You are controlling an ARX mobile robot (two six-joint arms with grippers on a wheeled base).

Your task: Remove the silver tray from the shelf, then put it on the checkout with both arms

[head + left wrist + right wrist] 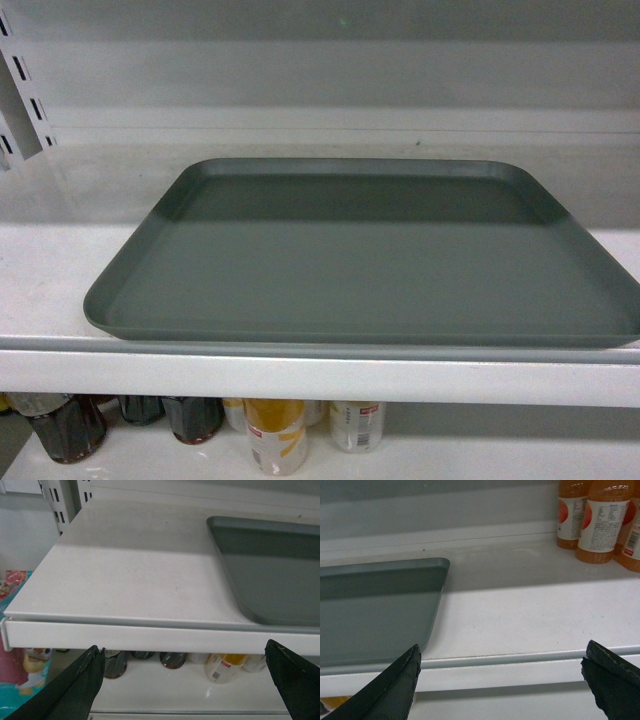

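Fingers (82, 680) of the left gripper (185, 680) are standing spread wide, gripping nothing, just in front of the shelf (300, 375) lip and left of the tray (365, 255). Fingers (395, 685) of the right gripper (500, 685) are likewise standing wide apart, empty, before the lip at the tray's right front corner. The tray is lying flat on the shelf, its front rim at the lip. Orange bottles (595, 520) are standing right of the tray, and bottles and cans (275, 430) are sitting on the board below it.
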